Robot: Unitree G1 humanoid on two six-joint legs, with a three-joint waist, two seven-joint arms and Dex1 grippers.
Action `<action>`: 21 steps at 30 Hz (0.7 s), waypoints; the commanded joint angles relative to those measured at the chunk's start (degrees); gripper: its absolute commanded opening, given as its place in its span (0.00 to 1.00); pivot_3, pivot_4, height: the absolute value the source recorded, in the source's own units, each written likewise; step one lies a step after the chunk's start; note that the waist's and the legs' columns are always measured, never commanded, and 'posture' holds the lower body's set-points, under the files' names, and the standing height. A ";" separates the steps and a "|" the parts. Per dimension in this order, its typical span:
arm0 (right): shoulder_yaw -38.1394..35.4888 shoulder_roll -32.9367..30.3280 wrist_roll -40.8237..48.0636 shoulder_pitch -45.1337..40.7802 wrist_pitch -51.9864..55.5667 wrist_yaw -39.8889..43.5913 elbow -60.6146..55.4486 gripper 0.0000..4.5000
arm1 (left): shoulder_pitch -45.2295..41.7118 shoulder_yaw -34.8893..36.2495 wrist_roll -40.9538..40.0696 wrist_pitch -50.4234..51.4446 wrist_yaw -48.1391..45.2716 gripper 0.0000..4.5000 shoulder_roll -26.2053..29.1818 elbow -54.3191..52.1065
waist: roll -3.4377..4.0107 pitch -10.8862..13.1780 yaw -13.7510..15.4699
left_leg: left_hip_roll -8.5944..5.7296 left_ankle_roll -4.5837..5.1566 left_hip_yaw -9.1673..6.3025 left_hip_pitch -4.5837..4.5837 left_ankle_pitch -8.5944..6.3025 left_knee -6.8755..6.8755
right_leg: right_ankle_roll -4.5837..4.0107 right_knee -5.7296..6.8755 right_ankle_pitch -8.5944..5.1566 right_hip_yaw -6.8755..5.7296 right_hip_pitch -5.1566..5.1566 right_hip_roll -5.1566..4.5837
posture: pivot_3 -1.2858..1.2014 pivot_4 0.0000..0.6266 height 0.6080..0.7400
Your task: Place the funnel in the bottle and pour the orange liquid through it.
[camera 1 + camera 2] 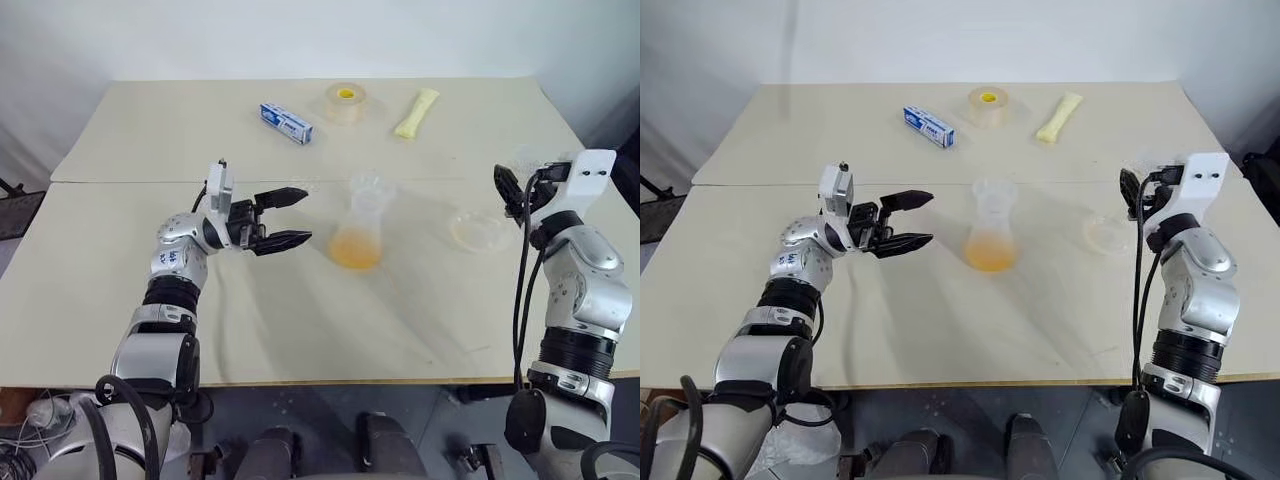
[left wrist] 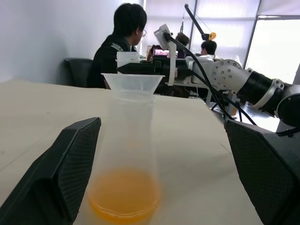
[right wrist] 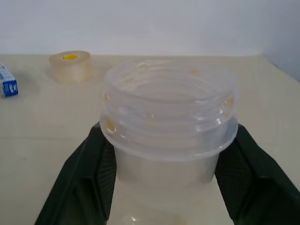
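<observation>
Frosted, whitish plastic makes up the bottle (image 1: 358, 232), which stands upright near the middle of the surface (image 1: 300, 330) with the funnel (image 2: 132, 81) seated in its neck. The orange liquid (image 2: 124, 195) lies as a shallow pool in the bottle's bottom, so the pour looks largely done.

The bottle is thin-walled and nearly empty, so it should be light, easy to tip, and likely to give under a hard squeeze. The widening lower body, just above the liquid, seems the safest place to take it. The funnel only rests loose in the neck, and a knock would probably unseat it.

The left pincer (image 1: 296, 218) hangs just beside the bottle, on the side toward the surface's left edge. Its fingers are spread wide, one on either side of the bottle in the left wrist view, touching nothing.

Near the right edge, the right pincer (image 3: 164, 178) has its two fingers on either side of a clear, ribbed, wide-rimmed cup (image 3: 168, 126), which looks emptied apart from a few orange drops on its wall. Whether the fingers press the cup or have just let go, I cannot tell.

Along the far edge lie a tape roll (image 1: 346, 102), a small blue-and-white box (image 1: 287, 123) and a pale yellow packet (image 1: 416, 112), well apart from the bottle. People sit in the room behind.
</observation>
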 commanded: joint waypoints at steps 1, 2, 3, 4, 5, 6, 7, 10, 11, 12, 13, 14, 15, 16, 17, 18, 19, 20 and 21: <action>-0.03 -1.87 1.64 0.80 -2.79 -0.77 -0.85 0.85 | 0.09 0.44 0.91 1.64 3.62 1.00 0.71 -2.54 | 0.00 0.00 0.10 | 0.00 0.00 -0.01 0.00 0.00 0.00 | 0.00 0.00 0.00 0.00 0.00 0.00 | 0.52 0.24 1.00; 0.11 -2.07 1.95 0.95 -2.67 -0.95 -1.34 0.93 | 0.10 0.60 1.12 2.24 5.06 1.00 0.76 -3.02 | 0.00 0.00 0.10 | -0.01 0.00 -0.01 0.00 0.00 0.01 | 0.00 0.01 0.00 0.00 0.01 -0.01 | 0.52 0.24 1.00; 0.20 -2.41 2.23 1.01 -2.86 -1.14 -2.13 0.99 | 0.16 0.70 1.57 2.94 7.10 1.00 0.93 -3.70 | 0.00 0.00 0.08 | -0.01 0.00 -0.01 0.00 0.00 0.02 | 0.00 0.01 0.00 0.01 0.01 -0.02 | 0.52 0.24 1.00; 0.28 -2.83 2.58 0.97 -2.83 -1.26 -2.86 0.99 | 0.30 0.93 1.34 4.02 8.07 1.00 1.01 -4.59 | 0.00 0.00 0.08 | -0.02 0.00 -0.01 0.00 0.00 0.02 | 0.00 0.01 0.00 0.02 0.01 -0.02 | 0.52 0.24 1.00; 0.45 -3.34 2.86 0.85 -2.93 -1.22 -3.47 0.99 | 0.52 1.16 1.03 5.43 9.18 1.00 1.09 -5.55 | 0.00 0.00 0.08 | -0.02 0.00 -0.01 0.00 0.00 0.01 | 0.00 0.01 0.00 0.02 0.00 -0.02 | 0.52 0.24 1.00; 0.64 -3.79 3.13 0.69 -2.98 -1.17 -3.85 0.99 | 0.77 1.14 1.00 6.90 10.21 1.00 1.24 -6.35 | 0.00 0.00 0.09 | -0.01 0.00 -0.01 0.00 0.00 0.01 | 0.00 0.01 0.00 0.02 0.00 -0.02 | 0.52 0.24 1.00; 0.77 -4.25 3.60 0.34 -2.83 -0.98 -4.21 0.99 | 1.06 1.10 1.22 7.90 11.45 1.00 1.36 -7.05 | 0.00 0.00 0.08 | -0.01 0.00 -0.01 0.00 0.00 0.00 | 0.00 0.01 0.00 0.02 -0.01 -0.02 | 0.52 0.24 1.00; 1.28 -5.69 5.08 -0.91 -2.57 -0.26 -5.29 0.99 | 2.09 0.91 1.45 9.73 13.38 1.00 1.57 -9.20 | 0.18 -0.51 0.02 | -0.01 0.00 -0.01 0.00 0.00 0.01 | 0.00 0.00 0.00 0.03 -0.01 -0.02 | 0.52 0.00 1.00; 1.55 -6.30 5.57 -1.54 -2.47 0.07 -5.75 0.99 | 2.67 0.81 1.25 9.92 13.12 1.00 1.67 -10.11 | 0.25 -1.85 -0.04 | -0.02 -0.01 0.01 -0.03 0.00 0.00 | 0.00 0.04 0.00 0.08 -0.04 -0.02 | 0.52 0.00 1.00; 1.85 -6.82 6.15 -2.19 -2.27 0.40 -6.28 0.99 | 3.19 0.87 0.71 10.53 12.54 1.00 1.80 -10.93 | 0.37 -2.57 0.03 | -0.04 -0.02 0.08 -0.12 0.00 -0.11 | 0.00 0.13 0.00 0.24 -0.47 0.01 | 0.52 0.00 1.00; 2.25 -7.41 7.01 -2.85 -1.76 1.04 -7.09 0.99 | 3.72 1.05 0.29 10.56 12.07 1.00 1.94 -11.75 | 0.42 -3.01 0.04 | -0.09 -0.08 0.06 -0.04 -0.03 -0.14 | 0.00 0.34 0.00 0.24 -0.50 0.01 | 0.52 0.00 1.00; 2.59 -7.94 7.95 -3.26 -1.29 1.71 -7.89 0.99 | 4.21 1.24 -0.13 10.58 11.46 1.00 2.04 -12.57 | 0.34 -3.18 0.03 | -0.15 -0.09 0.08 -0.02 -0.04 -0.24 | 0.00 0.30 0.00 0.24 -0.52 -0.02 | 0.52 0.00 1.00; 3.02 -8.47 8.94 -3.51 -0.64 2.53 -8.93 0.99 | 4.76 1.24 -0.47 10.80 10.45 1.00 2.34 -13.41 | 0.26 -3.47 0.05 | -0.18 -0.07 0.11 -0.03 -0.03 -0.36 | 0.00 0.11 0.00 0.26 -0.50 -0.03 | 0.52 0.00 1.00; 3.66 -9.24 10.55 -3.49 0.46 4.16 -10.92 0.99 | 5.49 1.03 -0.21 10.46 9.65 1.00 2.90 -14.09 | 0.26 -3.88 0.05 | -0.16 -0.06 0.15 -0.03 -0.03 -0.35 | 0.00 0.07 0.00 0.26 -0.48 -0.02 | 0.52 0.00 1.00; 4.07 -9.83 11.72 -3.38 1.24 5.24 -12.26 0.99 | 6.01 0.86 0.04 10.31 9.18 1.00 3.24 -14.60 | 0.29 -4.36 0.04 | -0.13 -0.07 0.14 -0.02 -0.03 -0.35 | 0.00 0.07 0.00 0.26 -0.47 0.00 | 0.52 0.00 1.00; 4.88 -11.01 13.12 -2.53 2.29 7.32 -14.76 0.99 | 6.78 0.71 0.18 10.70 8.07 1.00 4.17 -15.15 | 0.24 -4.64 0.01 | -0.12 -0.07 0.13 0.01 -0.03 -0.36 | 0.00 0.08 0.00 0.26 -0.46 0.01 | 0.52 0.00 1.00; 5.48 -12.23 14.34 -1.35 3.41 9.19 -16.96 0.99 | 7.45 0.46 0.64 10.79 7.27 1.00 5.18 -15.33 | 0.21 -4.81 0.00 | -0.11 -0.07 0.14 0.02 -0.03 -0.37 | 0.00 0.07 0.00 0.28 -0.46 0.02 | 0.52 0.00 1.00; 5.92 -13.48 15.38 0.07 4.44 10.80 -18.87 0.99 | 7.94 0.19 1.23 10.36 6.60 1.00 6.12 -15.13 | 0.15 -4.94 0.00 | -0.10 -0.07 0.14 0.02 -0.03 -0.38 | 0.00 0.07 0.00 0.30 -0.46 0.03 | 0.52 0.00 1.00; 6.13 -14.77 16.27 1.70 5.21 12.45 -20.53 0.99 | 8.34 0.00 1.85 9.46 6.34 1.00 6.85 -14.78 | 0.08 -5.01 0.09 | -0.09 -0.07 0.13 0.04 -0.03 -0.39 | 0.00 0.08 0.00 0.31 -0.46 0.04 | 0.52 0.00 1.00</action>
